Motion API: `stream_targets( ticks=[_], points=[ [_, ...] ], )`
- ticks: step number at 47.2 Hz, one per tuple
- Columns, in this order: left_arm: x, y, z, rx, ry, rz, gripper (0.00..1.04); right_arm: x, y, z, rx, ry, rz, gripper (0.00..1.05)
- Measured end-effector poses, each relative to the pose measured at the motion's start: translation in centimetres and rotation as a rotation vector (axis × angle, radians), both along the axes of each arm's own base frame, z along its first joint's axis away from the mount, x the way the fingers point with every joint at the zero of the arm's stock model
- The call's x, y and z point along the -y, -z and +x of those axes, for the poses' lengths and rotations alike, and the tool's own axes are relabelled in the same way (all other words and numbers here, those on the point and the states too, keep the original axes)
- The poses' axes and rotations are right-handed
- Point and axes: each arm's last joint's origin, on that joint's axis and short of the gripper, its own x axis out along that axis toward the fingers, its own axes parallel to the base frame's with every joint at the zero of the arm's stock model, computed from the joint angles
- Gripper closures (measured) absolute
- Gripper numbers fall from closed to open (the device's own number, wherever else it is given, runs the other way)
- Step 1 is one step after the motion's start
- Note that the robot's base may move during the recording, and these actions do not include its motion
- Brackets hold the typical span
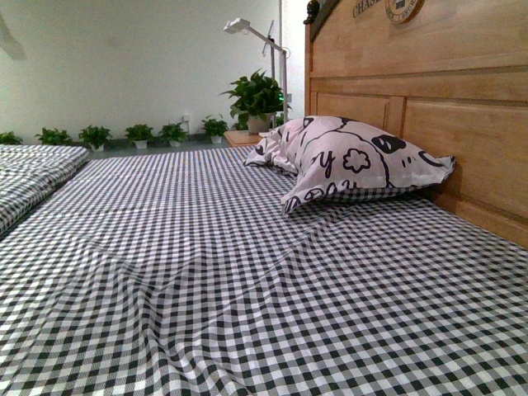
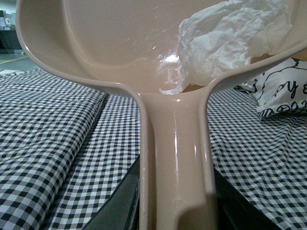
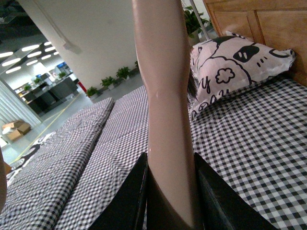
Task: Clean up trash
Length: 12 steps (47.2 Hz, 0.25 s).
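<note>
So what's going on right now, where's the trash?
Left gripper shut on dustpan handle. Tissue wad in the pan. Right gripper shut on a beige handle. Nothing in the way.

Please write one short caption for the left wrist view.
Left gripper holds the beige dustpan by its handle, with the crumpled tissue inside.

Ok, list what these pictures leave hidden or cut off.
- Front view: neither arm shows; the tissue wad and dustpan are absent.
- Left wrist view: the dustpan's front edge is cut off by the frame; its handle hides the left gripper's fingertips.
- Right wrist view: the beige handle runs out of frame, so its working end is unseen.
- Headboard lettering: cropped.
</note>
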Motion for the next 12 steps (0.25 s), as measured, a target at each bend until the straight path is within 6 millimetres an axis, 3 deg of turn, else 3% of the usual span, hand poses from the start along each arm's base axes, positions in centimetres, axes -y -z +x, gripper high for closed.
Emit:
stream_targets(
  ticks=[12],
  points=[
    [0.00, 0.00, 0.00, 0.000, 0.000, 0.000, 0.79, 0.00, 0.00, 0.00, 0.000, 0.000, 0.000, 0.82]
  ],
)
